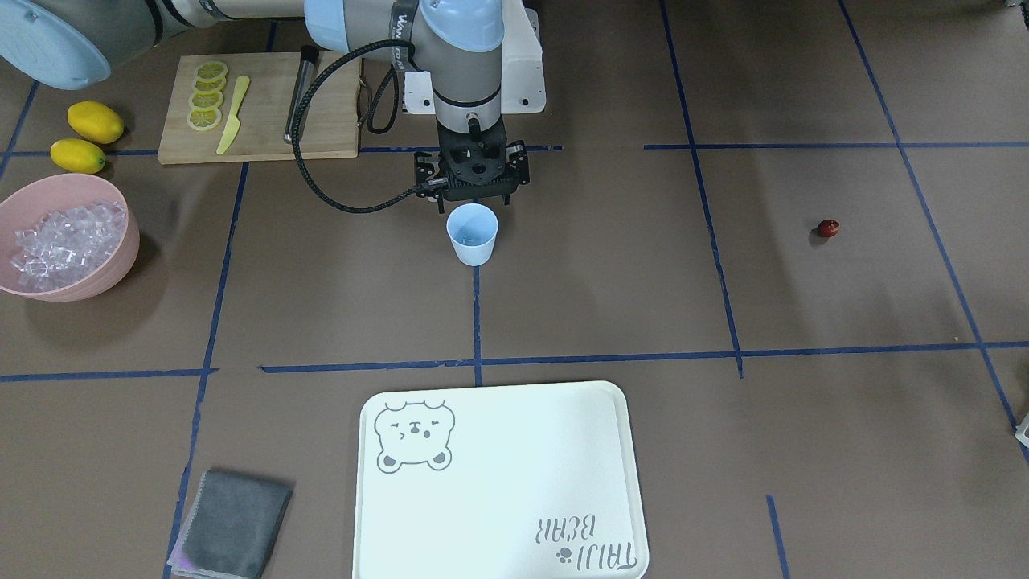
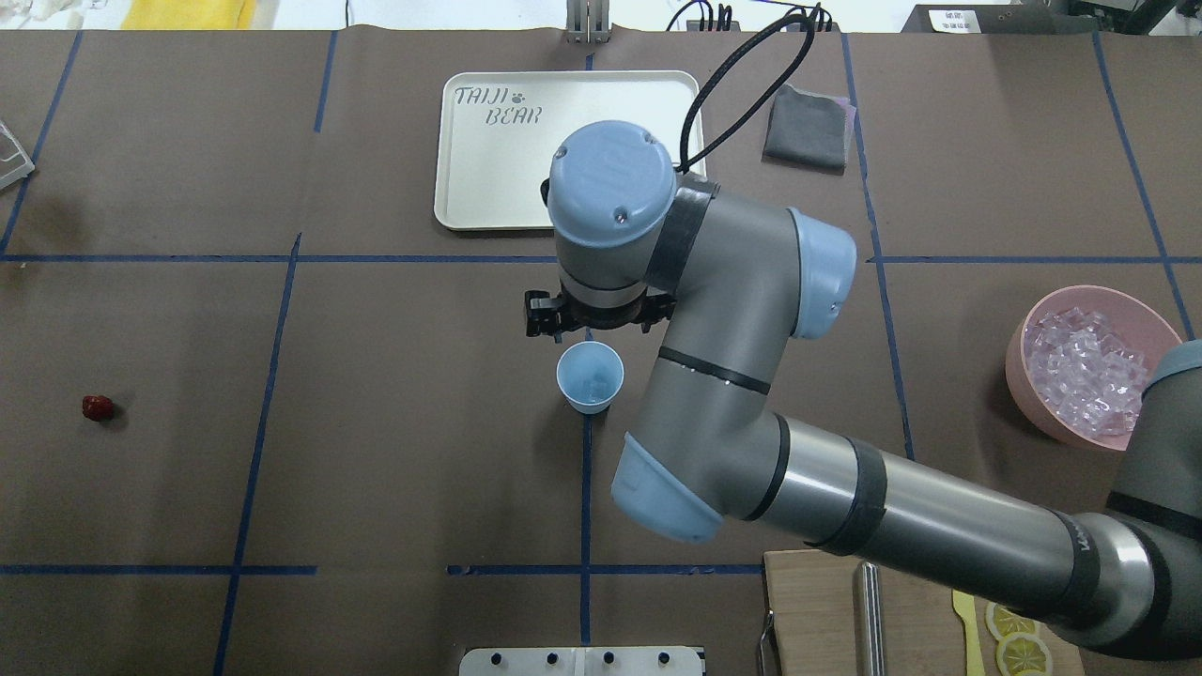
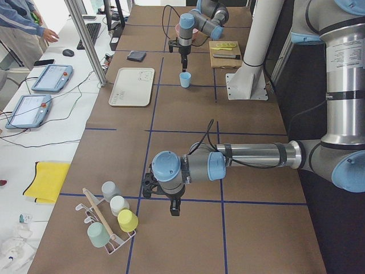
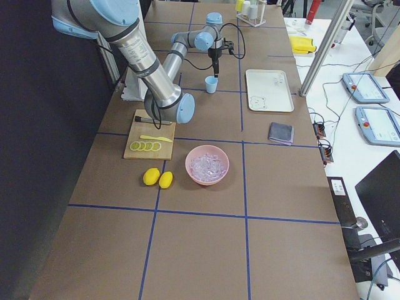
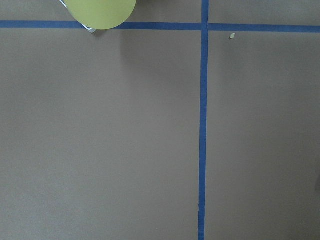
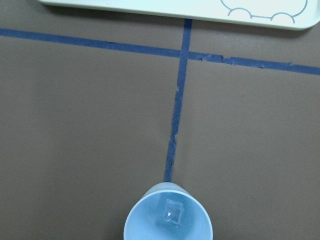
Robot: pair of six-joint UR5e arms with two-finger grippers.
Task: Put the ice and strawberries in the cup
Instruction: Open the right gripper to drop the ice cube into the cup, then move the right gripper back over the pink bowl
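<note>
The cup [image 1: 473,235] is small, pale blue, tapered and has no handle. It stands upright on the centre tape line of the table. One clear, glassy ice cube [image 6: 171,215] lies on its bottom. More ice [image 1: 64,241] is heaped in the pink bowl [image 1: 100,280], well apart from the cup. The strawberry [image 1: 829,228], one tiny dark red berry, lies alone, far from the cup. The right gripper [image 1: 474,197] hangs just above the cup, its jaws apparently spread and holding nothing. The jaw state of the left gripper [image 3: 174,210] cannot be told.
</note>
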